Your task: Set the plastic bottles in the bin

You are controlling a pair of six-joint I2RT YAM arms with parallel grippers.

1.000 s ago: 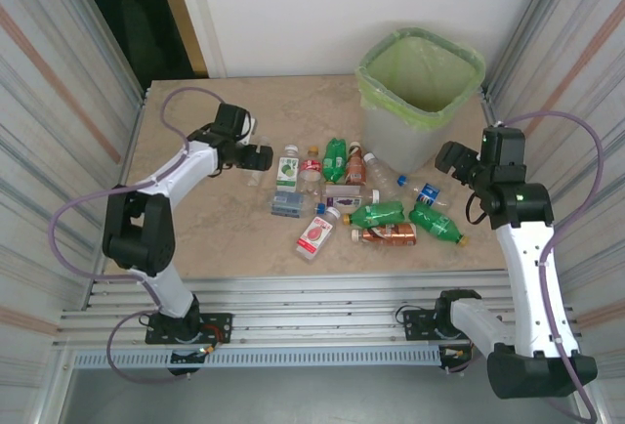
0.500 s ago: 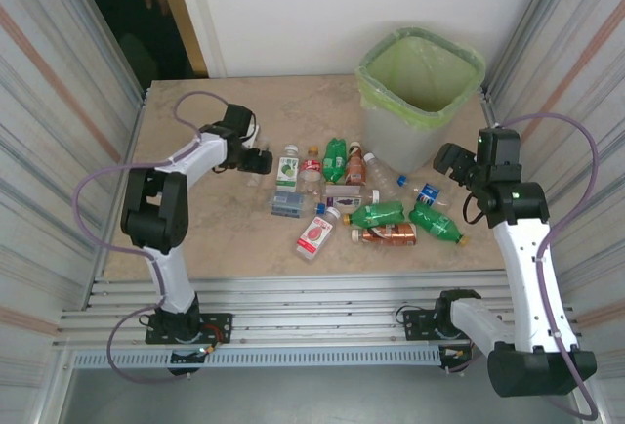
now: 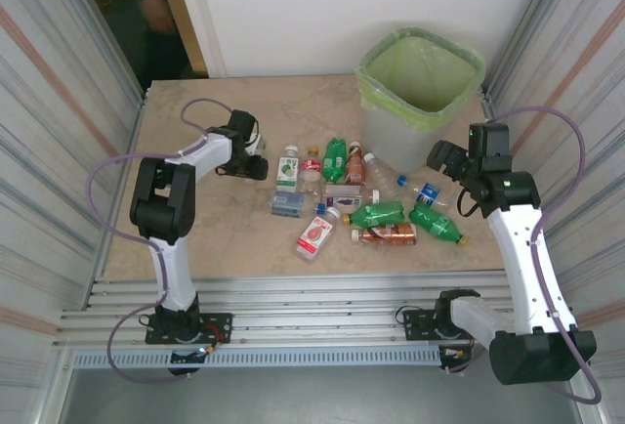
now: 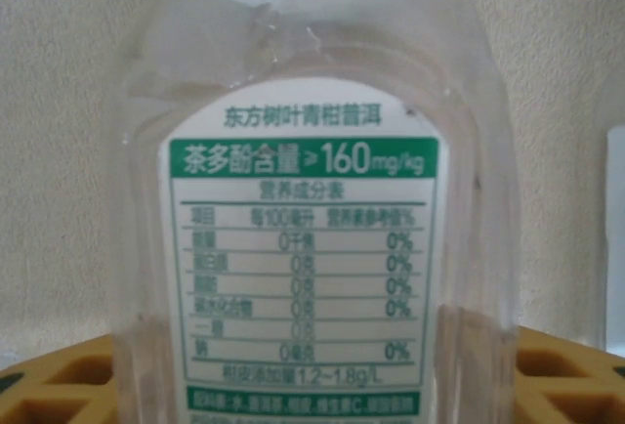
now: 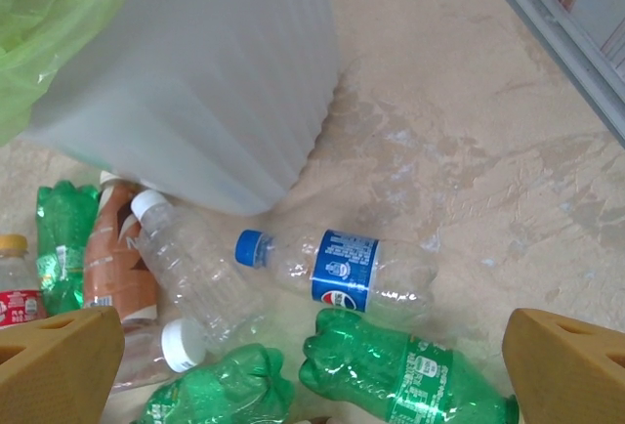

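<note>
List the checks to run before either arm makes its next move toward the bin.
1. Clear bottle sits between the left gripper's fingers: ok.
2. Left grip firm enough to lift it: cannot tell.
3. Right gripper open wide: ok.
4. Blue-label bottle lies uncovered on the table ahead of the right gripper: ok.
5. Blue-label bottle clear of the bin's wall: ok.
6. Bin upright, mouth unobstructed: ok.

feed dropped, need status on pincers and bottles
Left pincer around clear bottle, grip unconfirmed. Right pincer open above bottles lying on table beside bin. Nothing seen blocking bin.
</note>
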